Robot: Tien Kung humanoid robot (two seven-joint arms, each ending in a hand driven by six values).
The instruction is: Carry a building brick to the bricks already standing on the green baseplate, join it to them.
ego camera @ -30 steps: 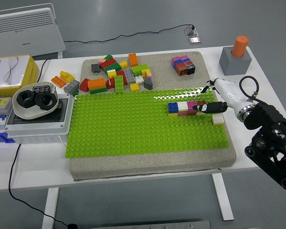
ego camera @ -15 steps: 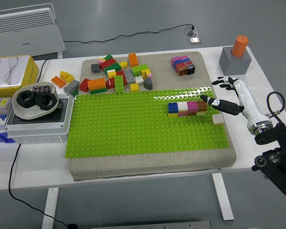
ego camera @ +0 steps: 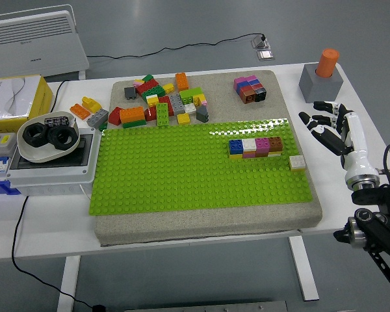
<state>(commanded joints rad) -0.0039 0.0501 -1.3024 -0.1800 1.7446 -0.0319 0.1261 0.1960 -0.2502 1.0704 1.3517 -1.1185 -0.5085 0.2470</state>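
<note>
Basically one row of four bricks (ego camera: 255, 147) runs left-right on the green baseplate (ego camera: 182, 175), one white brick (ego camera: 298, 162) just beside, right hand (ego camera: 335, 125) spread, holding nothing.

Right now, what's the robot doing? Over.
Right hand open, empty, off the baseplate. Brick row standing; white brick apart beside it. Nothing between.

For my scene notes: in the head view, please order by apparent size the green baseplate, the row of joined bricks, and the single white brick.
1. green baseplate
2. row of joined bricks
3. single white brick
</note>
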